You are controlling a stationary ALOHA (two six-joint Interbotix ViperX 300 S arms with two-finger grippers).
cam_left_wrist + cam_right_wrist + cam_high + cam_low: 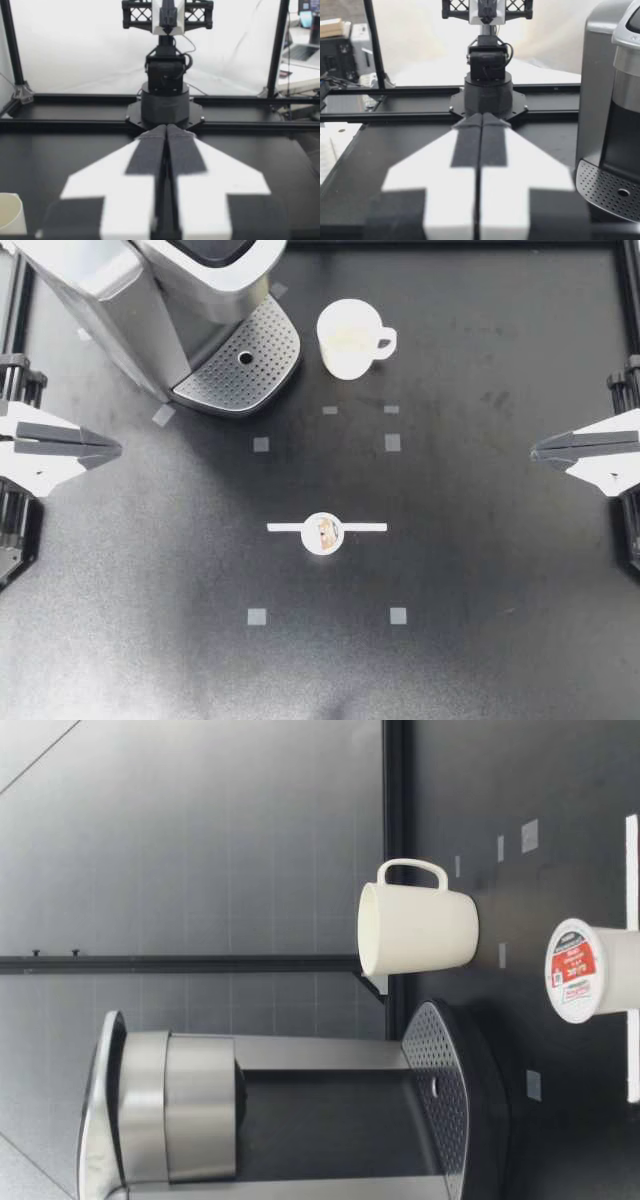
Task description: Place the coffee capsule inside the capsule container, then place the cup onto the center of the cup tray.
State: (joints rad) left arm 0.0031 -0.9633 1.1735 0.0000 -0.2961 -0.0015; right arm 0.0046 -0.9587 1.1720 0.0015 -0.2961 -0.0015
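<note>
A white coffee capsule [322,533] with a red-and-white lid stands on a white tape strip at the table's middle; the low view shows it upright [590,970]. Farther back, a white cup [351,337] stands upright beside the coffee machine's perforated cup tray [240,365], handle toward my right side; the low view shows the cup [415,930] and the tray [445,1090]. My left gripper [115,449] rests shut and empty at the left edge. My right gripper [536,451] rests shut and empty at the right edge. Both are far from the capsule and cup.
The silver coffee machine [130,285] fills the back left corner. Small grey tape squares [261,444] mark the dark table. A black frame rail [630,300] runs round the table's edge. In the right wrist view the machine [612,90] stands beside my gripper's line.
</note>
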